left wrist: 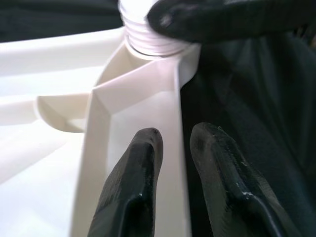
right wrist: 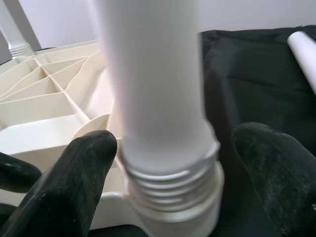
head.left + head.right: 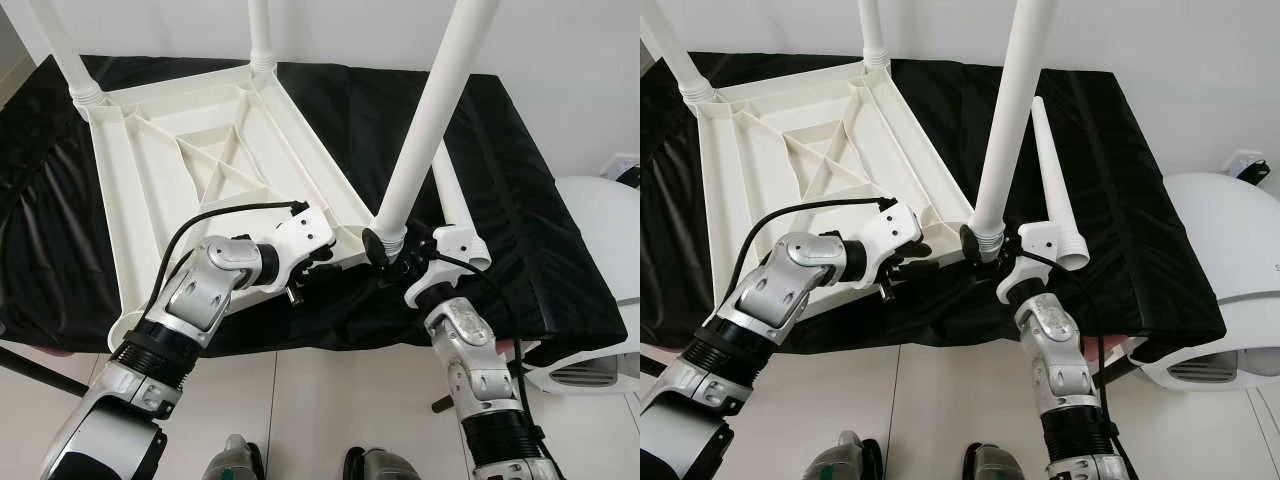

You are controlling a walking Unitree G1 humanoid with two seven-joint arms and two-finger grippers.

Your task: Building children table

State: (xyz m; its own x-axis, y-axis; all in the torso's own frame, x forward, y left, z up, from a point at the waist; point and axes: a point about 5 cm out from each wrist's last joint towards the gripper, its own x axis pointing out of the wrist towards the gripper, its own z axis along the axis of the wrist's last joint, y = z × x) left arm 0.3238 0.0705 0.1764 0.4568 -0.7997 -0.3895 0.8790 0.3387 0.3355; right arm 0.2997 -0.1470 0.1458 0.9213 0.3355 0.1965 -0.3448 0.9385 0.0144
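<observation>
White plastic children's table (image 3: 190, 160) lies upside down on the black-covered tabletop (image 3: 500, 180). Right claw (image 3: 395, 250), fingers spread, straddles the threaded base of a leg (image 3: 425, 130) at the near corner. Left claw (image 1: 173, 143) straddles the table's near rim. A loose leg (image 3: 1050, 170) lies beside.

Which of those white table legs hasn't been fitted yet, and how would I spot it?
Find the black cloth, then the upside-down white plastic tabletop on it. Right of that, beside the right end effector, is the loose white tapered leg. It alone lies flat on the cloth; the others stand upright in corner sockets.
</observation>
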